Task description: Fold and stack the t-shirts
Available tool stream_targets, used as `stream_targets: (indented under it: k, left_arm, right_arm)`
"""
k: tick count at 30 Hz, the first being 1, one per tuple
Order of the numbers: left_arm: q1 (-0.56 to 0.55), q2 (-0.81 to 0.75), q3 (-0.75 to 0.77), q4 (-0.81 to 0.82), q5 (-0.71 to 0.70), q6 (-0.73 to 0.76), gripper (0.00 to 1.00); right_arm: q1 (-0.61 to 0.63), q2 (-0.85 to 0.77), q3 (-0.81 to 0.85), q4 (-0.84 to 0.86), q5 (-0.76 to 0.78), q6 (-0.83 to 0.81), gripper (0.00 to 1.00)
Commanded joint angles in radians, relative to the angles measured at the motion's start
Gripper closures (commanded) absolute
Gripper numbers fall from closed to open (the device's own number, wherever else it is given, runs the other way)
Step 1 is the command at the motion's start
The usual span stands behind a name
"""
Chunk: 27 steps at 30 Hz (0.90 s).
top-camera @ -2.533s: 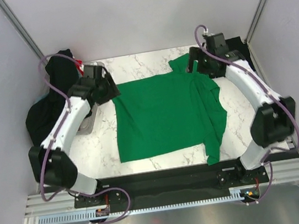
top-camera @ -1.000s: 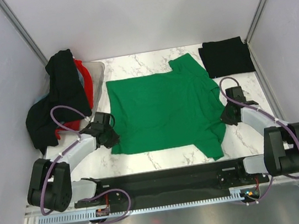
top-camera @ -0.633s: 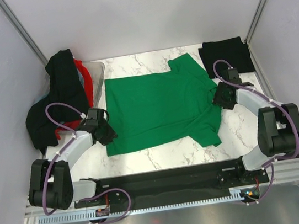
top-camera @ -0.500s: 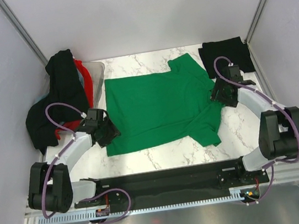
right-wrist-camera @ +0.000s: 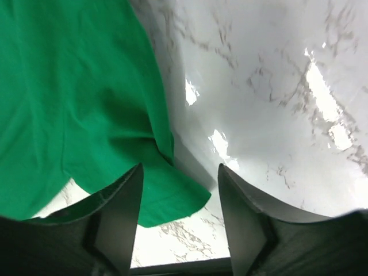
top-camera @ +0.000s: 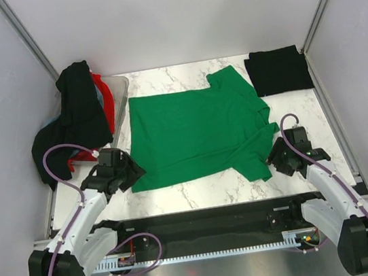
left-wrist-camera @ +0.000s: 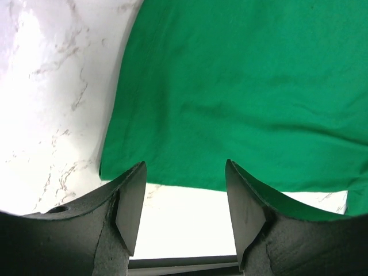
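The bright green t-shirt [top-camera: 197, 133] lies spread flat on the marble table, collar to the right. A folded black t-shirt [top-camera: 278, 70] lies at the back right. More black t-shirts [top-camera: 72, 123] and a red one [top-camera: 99, 88] hang over the tub at the left. My left gripper [top-camera: 133, 174] is open and empty at the shirt's near left corner; the green hem [left-wrist-camera: 218, 178] lies just beyond its tips. My right gripper [top-camera: 274, 161] is open and empty beside the near sleeve [right-wrist-camera: 167, 198].
The translucent plastic tub [top-camera: 118, 99] stands at the back left under the heap of shirts. Grey walls close in the table on three sides. A black rail [top-camera: 202, 218] runs along the near edge.
Both arms pulled back toward the near edge and let go of the green shirt. The shirt, spread by them earlier, now lies flat and still.
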Motion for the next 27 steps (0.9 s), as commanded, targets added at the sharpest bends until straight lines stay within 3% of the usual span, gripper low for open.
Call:
stream_targets:
  k: [1, 11, 15, 20, 24, 27]
  left_arm:
    - [0.005, -0.042, -0.026, -0.022, 0.001, -0.061, 0.36]
    - [0.007, -0.071, -0.072, -0.028, -0.029, -0.103, 0.38]
    - [0.005, -0.05, -0.078, -0.024, -0.048, -0.109, 0.4]
    - [-0.006, -0.047, -0.078, -0.039, -0.088, -0.115, 0.48]
    - [-0.116, 0.004, -0.036, -0.118, -0.225, -0.163, 0.48]
    - [-0.218, 0.148, 0.065, -0.2, -0.309, -0.187, 0.43]
  right_arm:
    - [0.031, -0.038, -0.025, -0.001, -0.039, 0.065, 0.39]
    - [0.114, -0.102, -0.154, 0.044, -0.063, 0.129, 0.62]
    - [0.115, -0.093, -0.141, 0.054, -0.065, 0.119, 0.83]
    - [0.118, -0.072, -0.082, 0.034, -0.074, 0.082, 1.0]
    - [0.118, -0.089, -0.036, 0.002, -0.045, 0.071, 1.0]
    - [0.118, -0.048, 0.008, -0.001, -0.014, 0.048, 1.0]
